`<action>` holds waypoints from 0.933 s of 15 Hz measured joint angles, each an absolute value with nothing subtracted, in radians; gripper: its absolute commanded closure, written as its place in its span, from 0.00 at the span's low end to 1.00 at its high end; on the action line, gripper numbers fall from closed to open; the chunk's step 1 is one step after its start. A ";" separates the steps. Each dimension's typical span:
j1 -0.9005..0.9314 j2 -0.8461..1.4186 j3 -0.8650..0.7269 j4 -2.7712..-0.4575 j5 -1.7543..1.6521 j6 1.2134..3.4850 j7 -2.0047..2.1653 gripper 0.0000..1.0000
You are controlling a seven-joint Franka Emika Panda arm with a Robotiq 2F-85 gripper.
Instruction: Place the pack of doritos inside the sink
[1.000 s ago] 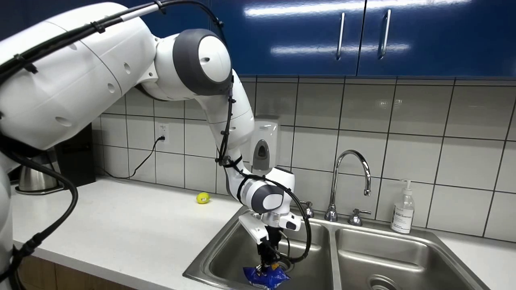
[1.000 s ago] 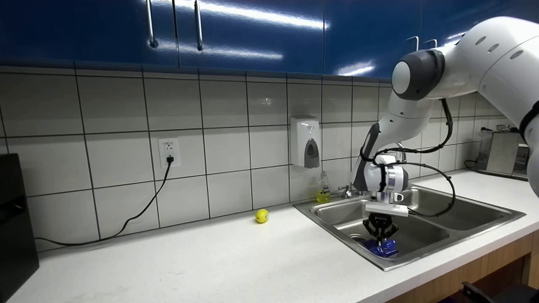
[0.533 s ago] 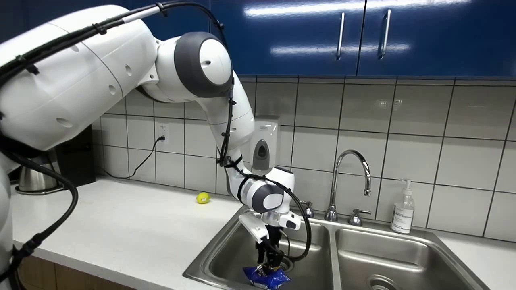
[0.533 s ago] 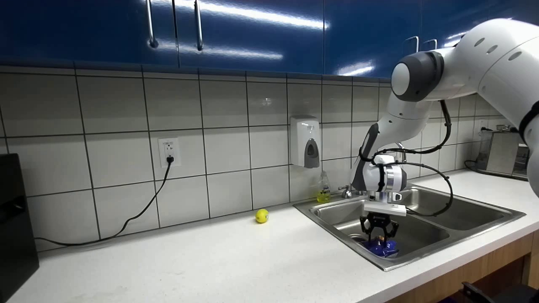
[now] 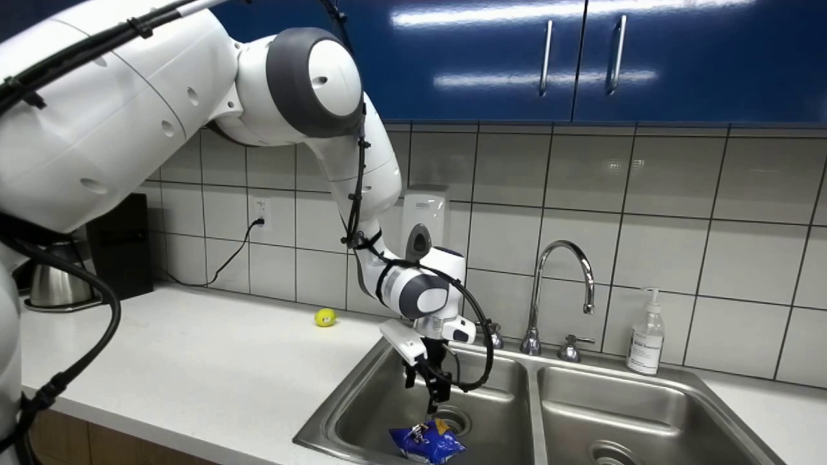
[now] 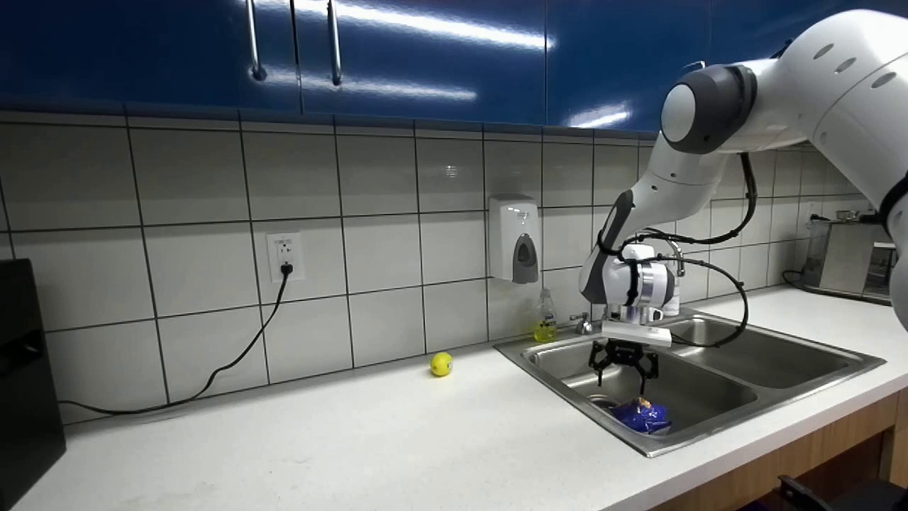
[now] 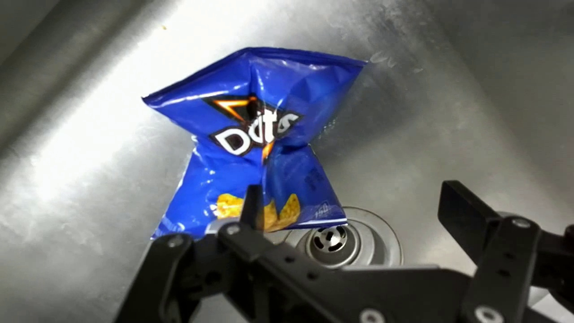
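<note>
The gripper (image 7: 353, 195) is held over the sink (image 5: 320, 423) with its fingers (image 7: 466, 215) spread wide; steel and a drain (image 7: 332, 242) are seen through the broad gap between their tips. The pack of Doritos (image 7: 260, 134) is seen below the tips, apart from them, on the floor of the basin (image 5: 491, 433) nearer the rounded yellow item (image 6: 441, 364); in the wrist view, its chip-printed end is partly covered by one finger. Its printed face is turned up, its sides are drawn in at the middle, and the drain's rim is overlapped by a corner of that end. In the neighbouring basin (image 5: 614, 416), shown in an exterior view, a second drain (image 5: 610, 452) is partly cut off by the frame. A curved chrome faucet (image 5: 536, 294) is set at the back rim, behind the divider (image 5: 536, 413) between the basins. In an exterior view, a clear bottle (image 6: 545, 319) with yellow liquid in its lower part is seen at the back corner of the sink; a labelled pump bottle (image 5: 646, 342) is seen behind the neighbouring basin. The rounded yellow item is placed on the white counter (image 6: 355, 440) near the tiled wall (image 6: 383, 248), well apart from the pack, and a white dispenser (image 6: 504, 238) is mounted on the wall.
</note>
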State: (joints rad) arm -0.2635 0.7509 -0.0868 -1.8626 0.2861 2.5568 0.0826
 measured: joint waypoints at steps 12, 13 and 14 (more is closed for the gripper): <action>-0.214 0.511 -0.062 -2.048 0.135 2.346 -0.184 0.00; -0.207 0.483 -0.061 -2.079 0.131 2.343 -0.197 0.00; -0.200 0.456 -0.059 -2.110 0.129 2.341 -0.212 0.00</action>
